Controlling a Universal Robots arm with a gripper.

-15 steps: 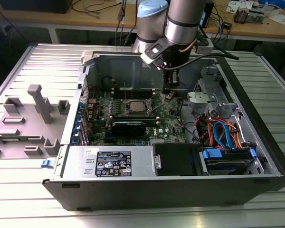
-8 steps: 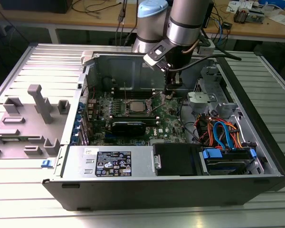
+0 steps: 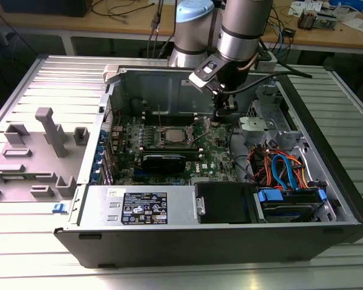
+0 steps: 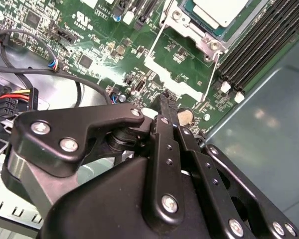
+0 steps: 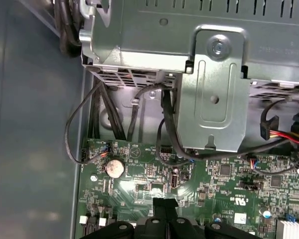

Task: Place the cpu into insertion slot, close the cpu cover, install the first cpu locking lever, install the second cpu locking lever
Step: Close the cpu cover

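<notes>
Inside the insertion slot (image 4: 209, 46) sits the cpu (image 3: 172, 134), its dull grey top uncovered. At the slot's edge, the cpu cover (image 4: 159, 69) is swung open off the slot, and the green motherboard (image 5: 214, 184) shows through its central cut-out. Just beyond that open cover, on the side away from the slot, the gripper (image 4: 165, 102) hangs low over the board with its fingertips (image 5: 164, 203) pinched together. They clamp nothing.
</notes>
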